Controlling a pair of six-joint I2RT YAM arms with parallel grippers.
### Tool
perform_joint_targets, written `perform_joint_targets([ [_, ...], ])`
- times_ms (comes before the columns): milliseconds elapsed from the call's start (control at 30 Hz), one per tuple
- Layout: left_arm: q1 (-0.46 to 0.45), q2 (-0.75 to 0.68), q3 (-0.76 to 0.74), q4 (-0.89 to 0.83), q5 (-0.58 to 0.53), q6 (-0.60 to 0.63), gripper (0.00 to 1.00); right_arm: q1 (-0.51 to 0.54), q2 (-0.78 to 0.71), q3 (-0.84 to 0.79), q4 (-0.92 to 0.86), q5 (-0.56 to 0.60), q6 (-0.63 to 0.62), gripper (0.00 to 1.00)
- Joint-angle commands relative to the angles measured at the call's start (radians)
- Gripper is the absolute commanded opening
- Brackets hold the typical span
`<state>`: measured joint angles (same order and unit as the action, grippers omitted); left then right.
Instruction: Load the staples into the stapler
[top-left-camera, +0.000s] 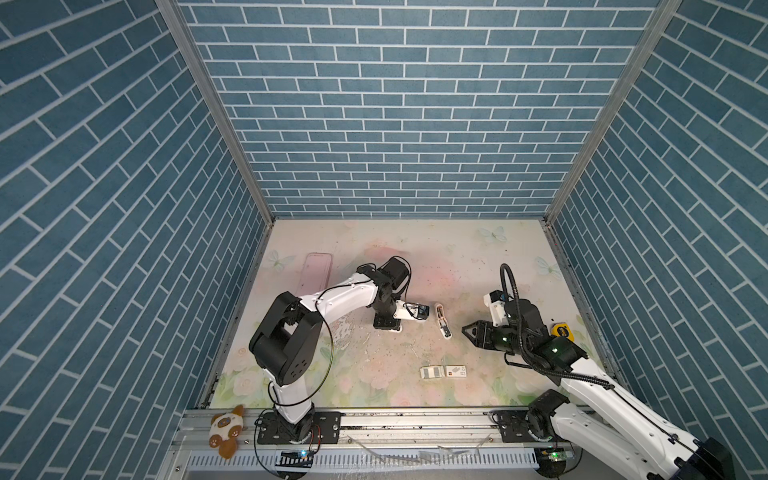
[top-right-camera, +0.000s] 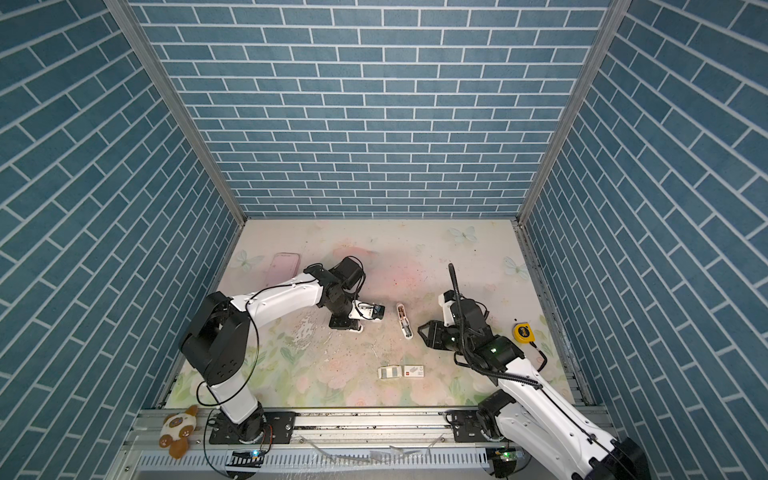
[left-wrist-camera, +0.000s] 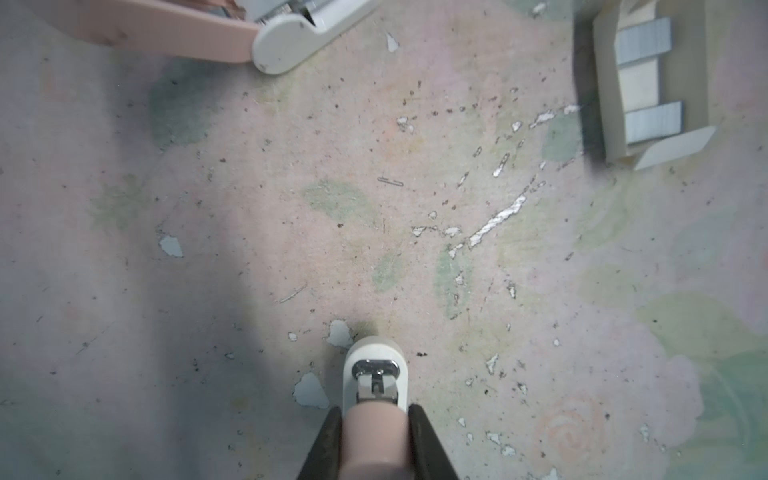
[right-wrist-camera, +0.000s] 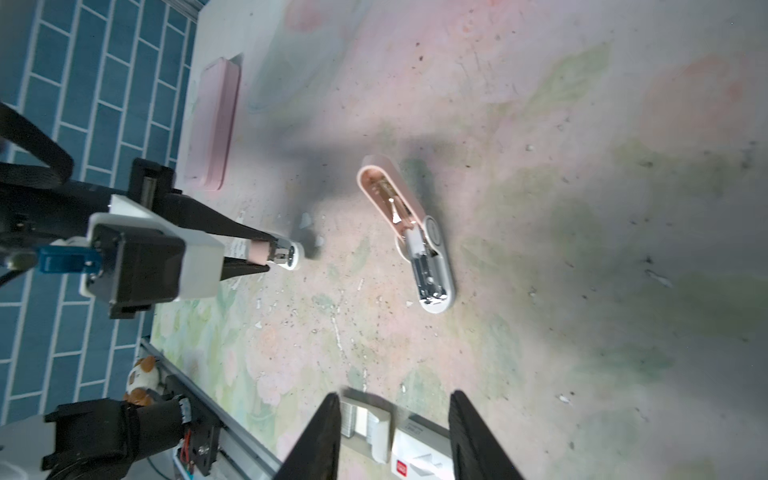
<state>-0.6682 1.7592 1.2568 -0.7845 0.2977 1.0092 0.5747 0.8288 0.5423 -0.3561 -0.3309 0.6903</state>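
Observation:
An opened pink-and-white stapler (top-left-camera: 442, 320) (top-right-camera: 404, 321) (right-wrist-camera: 409, 232) lies flat mid-table, its metal channel showing. My left gripper (top-left-camera: 388, 326) (top-right-camera: 345, 324) (left-wrist-camera: 374, 411) points down left of it, shut on a second, closed pink-and-white stapler (left-wrist-camera: 374, 374) (right-wrist-camera: 278, 253) whose white nose sticks out past the fingers. The staples (left-wrist-camera: 652, 122) are grey strips in a white tray (top-left-camera: 431, 372) (top-right-camera: 390, 372) (right-wrist-camera: 365, 419) beside a red-marked sleeve (top-left-camera: 456, 371) (right-wrist-camera: 419, 453). My right gripper (top-left-camera: 468, 334) (top-right-camera: 423, 332) (right-wrist-camera: 395, 395) hangs open and empty, right of the open stapler, apart from the tray.
A flat pink case (top-left-camera: 316, 272) lies at the back left. A yellow tape measure (top-left-camera: 562, 331) sits by the right wall. A plush toy (top-left-camera: 226, 430) rests on the front rail. Blue brick walls close three sides. The floral mat is scuffed.

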Motion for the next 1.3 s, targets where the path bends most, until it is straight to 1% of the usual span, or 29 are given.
perform_joint_targets([
  [0, -0.013, -0.041, 0.055, -0.049, 0.058, -0.065, 0.08, -0.002, 0.049, 0.087, -0.005, -0.158, -0.048, 0.43],
  [100, -0.02, -0.05, 0.09, -0.062, 0.084, -0.102, 0.08, 0.001, 0.106, 0.137, 0.001, -0.247, -0.054, 0.43],
  [233, -0.041, -0.06, 0.132, -0.078, 0.107, -0.139, 0.08, 0.008, 0.175, 0.178, -0.008, -0.291, -0.072, 0.41],
  [333, -0.06, -0.07, 0.162, -0.087, 0.131, -0.163, 0.08, 0.019, 0.209, 0.184, 0.026, -0.316, -0.061, 0.4],
  [500, -0.116, -0.078, 0.173, -0.067, 0.111, -0.199, 0.06, 0.037, 0.259, 0.184, 0.07, -0.307, -0.051, 0.38],
  [667, -0.149, -0.076, 0.188, -0.071, 0.106, -0.204, 0.05, 0.044, 0.309, 0.163, 0.136, -0.295, -0.027, 0.35],
  [767, -0.154, -0.078, 0.204, -0.084, 0.112, -0.208, 0.06, 0.044, 0.33, 0.153, 0.164, -0.295, -0.017, 0.33],
  [933, -0.162, -0.08, 0.222, -0.093, 0.115, -0.208, 0.06, 0.044, 0.342, 0.151, 0.17, -0.285, -0.015, 0.28],
  [1267, -0.175, -0.072, 0.234, -0.093, 0.117, -0.212, 0.05, 0.043, 0.359, 0.149, 0.175, -0.273, -0.011, 0.27],
])
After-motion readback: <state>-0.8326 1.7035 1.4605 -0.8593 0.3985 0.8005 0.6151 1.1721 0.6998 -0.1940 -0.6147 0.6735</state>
